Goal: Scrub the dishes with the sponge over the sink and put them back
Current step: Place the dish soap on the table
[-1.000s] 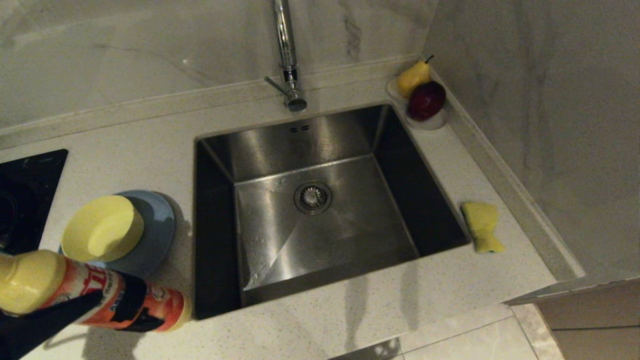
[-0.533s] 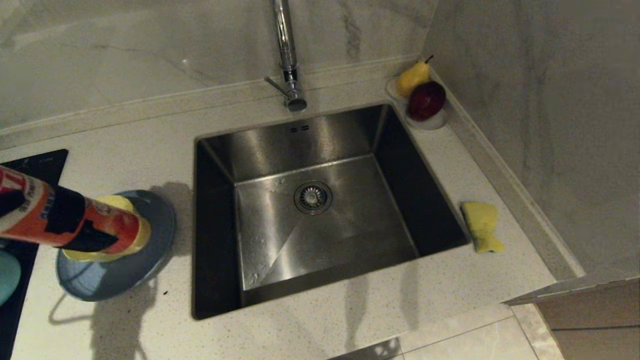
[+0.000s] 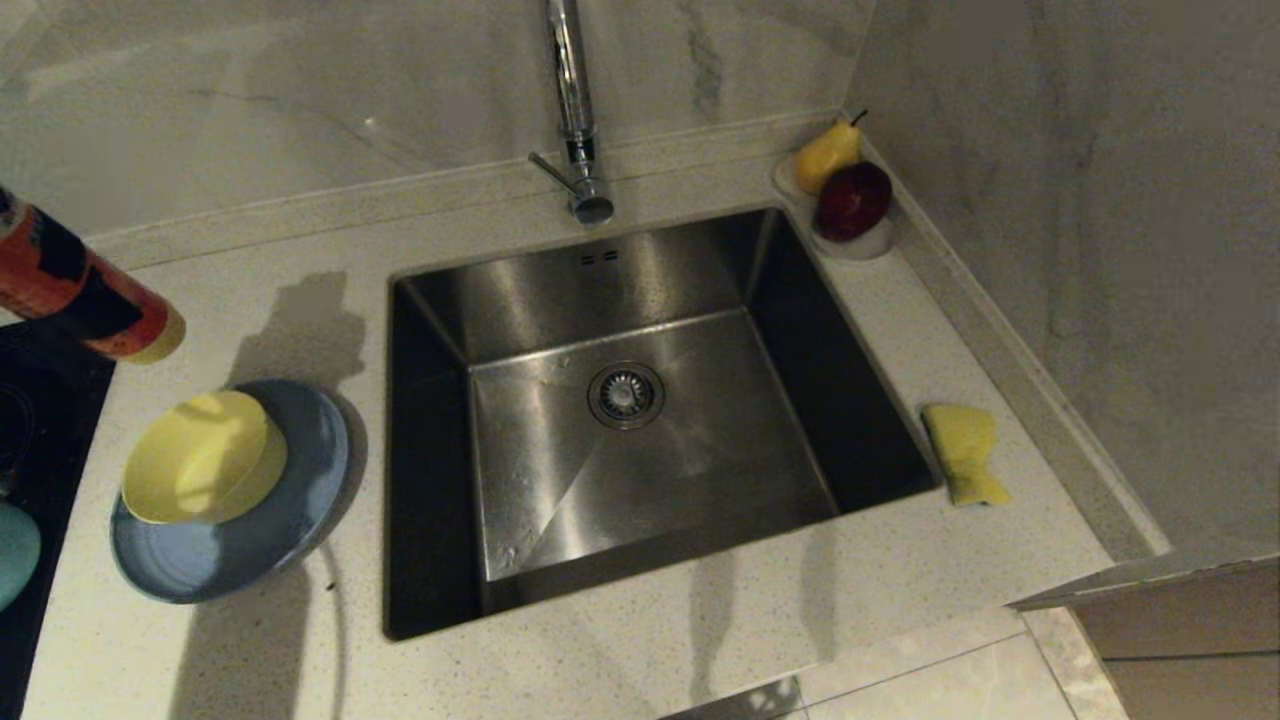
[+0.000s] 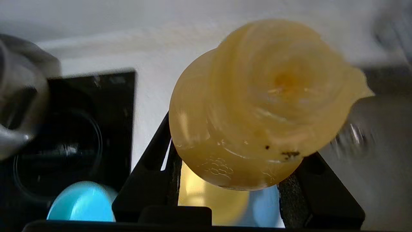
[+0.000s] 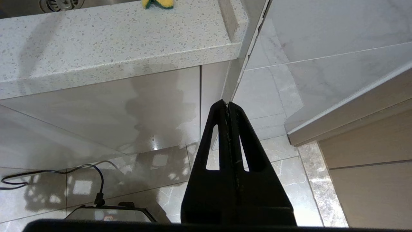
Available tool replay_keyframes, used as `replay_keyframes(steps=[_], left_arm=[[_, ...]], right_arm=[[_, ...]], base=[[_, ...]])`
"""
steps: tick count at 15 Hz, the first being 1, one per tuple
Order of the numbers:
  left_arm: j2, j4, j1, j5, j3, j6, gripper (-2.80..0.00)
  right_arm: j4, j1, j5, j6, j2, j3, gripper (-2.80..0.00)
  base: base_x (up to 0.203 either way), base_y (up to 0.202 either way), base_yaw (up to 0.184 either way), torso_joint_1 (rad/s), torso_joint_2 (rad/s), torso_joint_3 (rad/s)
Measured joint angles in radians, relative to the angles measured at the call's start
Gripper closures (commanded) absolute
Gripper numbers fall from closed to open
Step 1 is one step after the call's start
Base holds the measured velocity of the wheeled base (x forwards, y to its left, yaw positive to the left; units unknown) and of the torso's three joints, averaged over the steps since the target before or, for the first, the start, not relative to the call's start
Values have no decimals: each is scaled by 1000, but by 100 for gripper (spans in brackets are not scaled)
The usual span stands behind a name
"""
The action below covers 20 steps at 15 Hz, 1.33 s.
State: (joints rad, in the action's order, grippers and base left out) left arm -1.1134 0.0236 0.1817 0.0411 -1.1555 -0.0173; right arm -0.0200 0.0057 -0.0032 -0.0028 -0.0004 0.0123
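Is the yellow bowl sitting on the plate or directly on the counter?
On the plate: the yellow bowl rests inside the blue plate, whose rim shows around it.

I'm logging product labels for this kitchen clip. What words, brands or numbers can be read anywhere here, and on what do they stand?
None can be read.
Orange bottle held in the left gripper: its label shows only black patches, no legible letters.
Black cooktop: no print can be made out.

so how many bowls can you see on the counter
2. A pale-yellow bowl sits on the light-blue plate left of the sink. A teal bowl shows partly at the far left edge, on the black cooktop. More may lie outside the view.
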Motion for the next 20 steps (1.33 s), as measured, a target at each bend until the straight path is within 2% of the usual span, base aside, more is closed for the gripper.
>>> replay_keyframes(steps=[4,6,7,9,10,16,20], left_arm=[[-178,-196,1,91,-25,39,0],[-264,-301,11,123,-38,94,0],[-304,-324,24,129,-53,143,0],[-383,-332,51,135,-104,240,0],[-415,-332,62,134,-136,265,0],[-540,-276,94,126,-283,278,0],[-601,-147,96,121,-382,296,0]], right_arm=[[0,0,0,0,0,0,0],[0,0,0,0,0,0,0],[0,0,0,0,0,0,0],[0,0,0,0,0,0,0],[0,0,0,0,0,0,0],[0,0,0,0,0,0,0],[0,0,0,0,0,0,0]], base=[[0,0,0,0,0,0],[0,0,0,0,0,0],[0,0,0,0,0,0],[0,0,0,0,0,0],[0,0,0,0,0,0],[0,0,0,0,0,0],[0,0,0,0,0,0]])
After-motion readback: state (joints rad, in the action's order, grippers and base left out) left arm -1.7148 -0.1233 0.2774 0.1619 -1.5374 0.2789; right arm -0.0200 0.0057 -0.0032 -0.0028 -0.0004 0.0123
